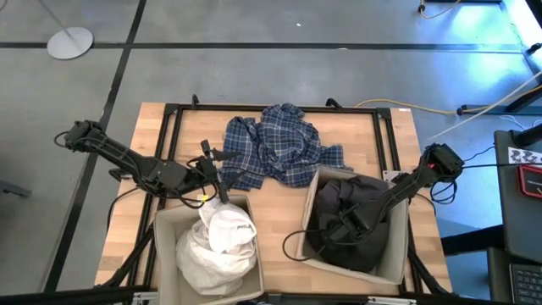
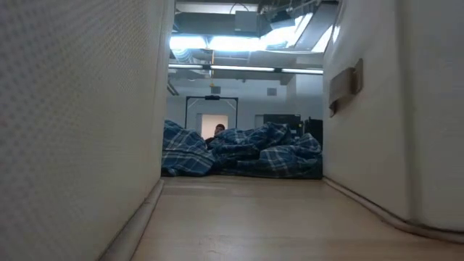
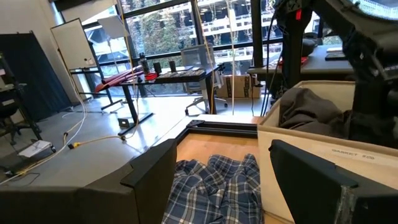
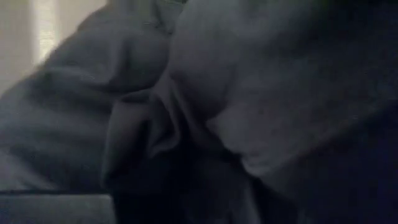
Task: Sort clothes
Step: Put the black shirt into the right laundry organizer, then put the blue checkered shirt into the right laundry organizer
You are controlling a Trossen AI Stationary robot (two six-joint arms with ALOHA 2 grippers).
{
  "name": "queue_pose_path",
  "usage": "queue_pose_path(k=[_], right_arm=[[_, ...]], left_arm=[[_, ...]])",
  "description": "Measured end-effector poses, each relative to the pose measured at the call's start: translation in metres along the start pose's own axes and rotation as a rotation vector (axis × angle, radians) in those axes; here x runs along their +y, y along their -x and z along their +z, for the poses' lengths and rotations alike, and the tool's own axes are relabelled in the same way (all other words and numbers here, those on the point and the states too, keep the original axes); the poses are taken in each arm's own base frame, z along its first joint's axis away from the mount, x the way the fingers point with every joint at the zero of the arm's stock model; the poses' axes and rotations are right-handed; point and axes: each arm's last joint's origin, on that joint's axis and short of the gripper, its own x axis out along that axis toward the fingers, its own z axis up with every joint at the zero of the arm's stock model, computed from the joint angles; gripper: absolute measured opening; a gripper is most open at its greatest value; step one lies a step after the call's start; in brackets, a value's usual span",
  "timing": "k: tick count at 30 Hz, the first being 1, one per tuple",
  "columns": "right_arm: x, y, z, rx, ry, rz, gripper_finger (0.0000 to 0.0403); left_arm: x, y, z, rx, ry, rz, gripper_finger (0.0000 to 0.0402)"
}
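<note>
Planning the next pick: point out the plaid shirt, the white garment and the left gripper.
plaid shirt (image 1: pixel 284 144): high view, middle of the crumpled cloth.
white garment (image 1: pixel 222 246): high view, its top folds.
left gripper (image 1: pixel 222 175): high view, between the fingertips.

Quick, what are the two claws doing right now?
Left gripper: open, empty, beside the blue-and-white plaid shirt.
Right gripper: down in the dark clothes; cannot be told.

**Hardly any lettering to read**

One line of pale print runs along the rim of the beige box (image 3: pixel 323 155) in the left wrist view, but it is too blurred to make out; it may be a product name. At the table's far right edge a black-and-white square marker pattern (image 1: pixel 527 157) shows, carrying no legible words.
</note>
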Motion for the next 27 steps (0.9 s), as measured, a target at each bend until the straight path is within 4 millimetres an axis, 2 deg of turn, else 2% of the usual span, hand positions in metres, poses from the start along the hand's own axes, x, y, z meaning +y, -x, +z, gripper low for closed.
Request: queue_pose_path(k=[5, 10, 20, 23, 27], right_arm=[[0.009, 0.038, 0.009, 0.045, 0.002, 0.013, 0.0201], [0.015, 0.081, 0.017, 0.028, 0.006, 0.019, 0.0203], [0.012, 0.165, 0.025, -0.162, 0.023, -0.068, 0.0198], [0.006, 0.188, 0.025, -0.262, 0.024, -0.145, 0.0198], [-0.009, 0.206, 0.030, -0.477, 0.040, -0.407, 0.0198]], left_arm=[[0.000, 0.000, 0.000, 0.000, 0.000, 0.000, 0.0251], [0.000, 0.000, 0.000, 0.000, 0.000, 0.000, 0.0251], [0.000, 0.000, 0.000, 0.000, 0.000, 0.000, 0.0251], [0.000, 0.000, 0.000, 0.000, 0.000, 0.000, 0.0251], [0.000, 0.000, 0.000, 0.000, 0.000, 0.000, 0.0251]])
